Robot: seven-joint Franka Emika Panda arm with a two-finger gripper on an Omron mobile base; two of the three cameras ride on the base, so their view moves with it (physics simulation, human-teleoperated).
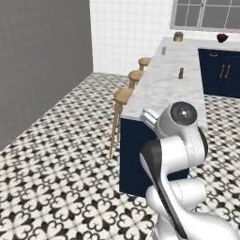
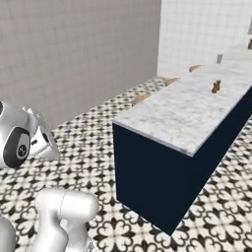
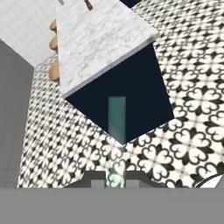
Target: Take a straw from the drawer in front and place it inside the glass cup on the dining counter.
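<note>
Your claw [image 3: 116, 180] is clamped shut on the straw [image 3: 117, 120], a pale greenish stick rising from between the tips, held above the patterned floor [image 3: 183, 144] off the bench's [image 1: 168, 84] near end. The glass cup [image 1: 164, 50] stands near the bench's far end. A small brown object [image 1: 181, 72] sits mid-bench. Three wooden stools [image 1: 123, 96] line its left edge.

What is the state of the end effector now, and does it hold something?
End effector: closed on the thin, straight, pale greenish straw, which sticks out toward the dining counter's navy-blue base panel.
</note>
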